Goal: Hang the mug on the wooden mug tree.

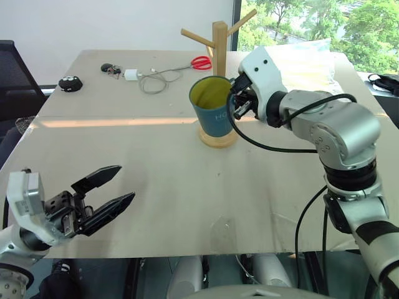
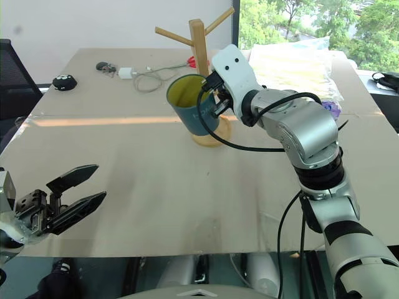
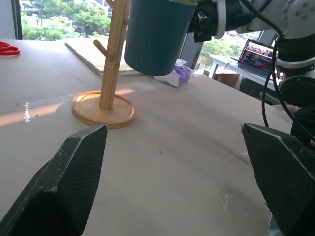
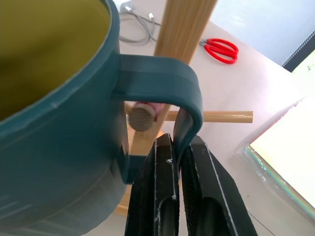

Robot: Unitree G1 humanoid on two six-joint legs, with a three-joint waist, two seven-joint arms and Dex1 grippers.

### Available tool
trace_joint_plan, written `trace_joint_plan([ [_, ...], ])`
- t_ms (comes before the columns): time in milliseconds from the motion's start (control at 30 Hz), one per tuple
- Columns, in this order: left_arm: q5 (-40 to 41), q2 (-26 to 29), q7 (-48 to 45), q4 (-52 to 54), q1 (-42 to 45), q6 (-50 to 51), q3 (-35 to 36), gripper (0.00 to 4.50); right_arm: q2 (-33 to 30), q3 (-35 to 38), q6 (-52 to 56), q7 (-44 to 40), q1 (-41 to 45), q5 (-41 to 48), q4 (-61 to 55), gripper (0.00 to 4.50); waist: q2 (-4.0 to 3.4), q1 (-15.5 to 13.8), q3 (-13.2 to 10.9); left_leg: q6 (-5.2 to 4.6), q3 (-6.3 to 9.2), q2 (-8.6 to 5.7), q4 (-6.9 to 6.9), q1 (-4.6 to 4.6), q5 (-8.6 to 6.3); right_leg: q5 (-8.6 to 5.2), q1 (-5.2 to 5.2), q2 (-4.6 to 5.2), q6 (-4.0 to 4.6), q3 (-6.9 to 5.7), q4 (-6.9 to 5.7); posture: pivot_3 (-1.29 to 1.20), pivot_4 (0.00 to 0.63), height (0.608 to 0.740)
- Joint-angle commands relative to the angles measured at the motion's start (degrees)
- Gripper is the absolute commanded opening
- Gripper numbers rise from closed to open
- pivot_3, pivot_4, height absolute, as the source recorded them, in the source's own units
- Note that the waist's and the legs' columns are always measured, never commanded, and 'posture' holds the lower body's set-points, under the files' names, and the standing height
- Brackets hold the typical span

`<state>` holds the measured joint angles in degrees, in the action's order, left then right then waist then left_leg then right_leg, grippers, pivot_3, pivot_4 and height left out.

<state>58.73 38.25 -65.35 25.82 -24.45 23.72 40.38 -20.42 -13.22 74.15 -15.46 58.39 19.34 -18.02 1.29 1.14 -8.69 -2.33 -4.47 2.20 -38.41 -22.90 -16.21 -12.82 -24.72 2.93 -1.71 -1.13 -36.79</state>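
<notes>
Mug [image 1: 212,106] is up in the air, right in front of the wooden mug tree [image 1: 219,43], held by its loop handle [image 4: 174,93]. The right gripper [image 4: 174,162] pinches the lower part of that handle tight. A peg tip [image 4: 141,117] sits just behind the loop. The mug looks hard, smooth and breakable, so it could swing or slip in such a thin pinch. The left gripper [image 1: 103,196] waits low near the table edge, fingers spread apart, holding nothing.

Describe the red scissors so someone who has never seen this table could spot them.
Find the wooden mug tree near the table's middle. Beyond its post, on the side toward the white charger and cable, lie the scissors, the only red-handled thing there.
</notes>
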Motion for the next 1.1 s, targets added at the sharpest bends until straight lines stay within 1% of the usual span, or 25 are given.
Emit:
trace_joint_plan([
  [33,0.42,-0.58,-0.19,1.49,-0.58,-1.16,1.41,4.5,0.42,-1.42,-3.65,-1.04,2.63,-1.84,1.39,0.04,0.0,0.02,0.0,0.0,0.0,0.0,0.0,0.0,0.0,0.0,0.0,0.0,0.0,0.0,0.0,0.0,0.15,0.74],
  [167,0.27,-1.19,0.2,2.01,-1.09,-1.54,1.21,4.5,1.42,-2.63,-6.41,-2.94,2.95,-2.5,4.29,0.04,0.0,0.11,0.0,0.0,0.01,0.01,0.0,0.0,0.0,0.0,0.0,-0.01,0.0,0.0,-0.01,0.0,0.15,0.74],
  [233,0.2,-1.54,0.45,2.32,-1.26,-1.68,1.09,4.5,1.58,-2.77,-7.75,-3.36,2.72,-3.13,5.07,0.46,0.0,0.13,0.0,-0.01,0.01,0.01,0.0,0.0,0.0,0.0,0.0,0.0,0.0,0.0,0.0,0.0,0.15,0.74],
  [267,0.19,-1.69,0.59,2.47,-1.28,-1.7,1.05,4.5,1.27,-2.71,-7.96,-3.69,2.51,-3.29,4.89,0.78,0.0,0.13,0.0,-0.01,0.0,0.0,0.0,0.0,0.0,0.0,0.0,0.0,0.0,0.01,0.0,0.0,0.15,0.74],
  [300,0.23,-1.81,0.78,2.63,-1.28,-1.71,1.02,4.5,0.82,-2.62,-8.08,-4.05,2.3,-3.38,4.51,1.22,0.0,0.12,0.0,0.0,0.0,0.0,0.0,0.0,0.0,0.01,0.0,0.0,-0.02,0.01,0.0,0.0,0.15,0.74],
  [400,0.62,-2.17,1.75,3.21,-1.12,-1.54,0.77,4.5,-2.34,-0.26,-7.22,-6.85,0.26,-1.56,-0.03,2.65,0.0,0.02,0.0,0.0,0.0,0.0,0.0,-0.01,0.0,0.02,0.0,0.01,-0.03,0.0,0.0,0.0,0.15,0.74],
  [533,1.52,-2.39,4.81,5.1,0.1,-0.49,-0.62,4.5,-7.02,7.23,-7.32,-13.41,-6.09,5.15,-7.96,2.65,0.02,-0.42,0.01,-0.01,0.13,-0.03,0.0,-0.07,-0.01,0.06,0.04,0.08,-0.11,-0.12,0.06,0.0,0.15,0.74],
  [600,1.33,-2.28,5.99,5.62,0.96,-0.23,-1.5,4.5,-9.63,8.96,-12.52,-17.09,-9.8,6.32,-10.6,2.65,0.03,-0.45,0.01,-0.08,0.16,-0.04,0.0,-0.07,-0.05,0.06,0.05,0.08,-0.11,-0.14,0.06,0.0,0.15,0.74],
  [633,1.03,-2.11,6.55,5.86,1.5,0.07,-2.3,4.5,-10.15,11.55,-13.47,-18.61,-12.32,8.36,-11.92,2.65,0.02,-0.37,0.01,-0.14,0.2,-0.04,-0.01,-0.06,-0.08,0.05,0.07,0.08,-0.1,-0.18,0.05,0.0,0.15,0.74],
  [700,1.07,-1.51,7.4,6.25,2.49,0.98,-3.82,4.5,-11.17,15.6,-16.51,-20.71,-16.83,10.66,-13.31,2.65,0.01,-0.27,0.0,-0.25,0.21,-0.03,-0.01,-0.02,-0.15,0.05,0.1,0.05,-0.09,-0.18,0.03,0.0,0.15,0.74],
  [833,-0.54,0.04,10.23,6.43,4.13,3.21,-6.91,4.5,-13.77,21.45,-21.65,-25.08,-25.71,13.86,-14.3,2.65,0.02,-0.37,0.01,-0.24,0.23,-0.01,-0.02,0.03,-0.14,0.05,0.13,-0.02,-0.1,-0.16,0.01,0.0,0.15,0.74],
  [933,-2.64,0.89,11.07,6.16,4.41,3.51,-8.57,4.5,-16.75,25.41,-25.97,-28.31,-33.68,14.28,-14.01,2.65,0.02,-0.36,0.01,-0.25,0.19,-0.01,-0.03,0.05,-0.14,0.06,0.15,-0.03,-0.11,-0.08,0.0,0.0,0.15,0.74],
  [1033,-5.13,1.68,10.47,5.07,3.31,3.03,-8.87,4.5,-20.25,30.6,-31.02,-32.51,-46.04,13.62,-14.99,3.42,0.06,-0.83,0.03,-0.25,0.22,-0.03,-0.03,0.03,-0.14,0.03,0.19,-0.03,-0.08,-0.09,0.05,0.0,0.15,0.74],
  [1067,-5.84,1.92,10.13,4.46,2.7,2.96,-8.71,4.5,-20.96,32.53,-32.94,-34.07,-50.38,13.63,-15.42,4.07,0.02,-0.79,0.01,-0.25,0.22,-0.04,-0.03,0.08,-0.14,0.02,0.25,-0.03,-0.08,-0.1,0.07,0.0,0.15,0.74],
  [1100,-6.58,2.06,9.51,3.84,2.09,2.65,-8.52,4.5,-21.61,34.26,-34.81,-35.39,-54.43,13.22,-15.64,4.39,0.01,-0.86,0.0,-0.25,0.21,-0.04,-0.03,0.09,-0.14,0.02,0.26,-0.03,-0.08,-0.08,0.06,0.0,0.15,0.74],
])
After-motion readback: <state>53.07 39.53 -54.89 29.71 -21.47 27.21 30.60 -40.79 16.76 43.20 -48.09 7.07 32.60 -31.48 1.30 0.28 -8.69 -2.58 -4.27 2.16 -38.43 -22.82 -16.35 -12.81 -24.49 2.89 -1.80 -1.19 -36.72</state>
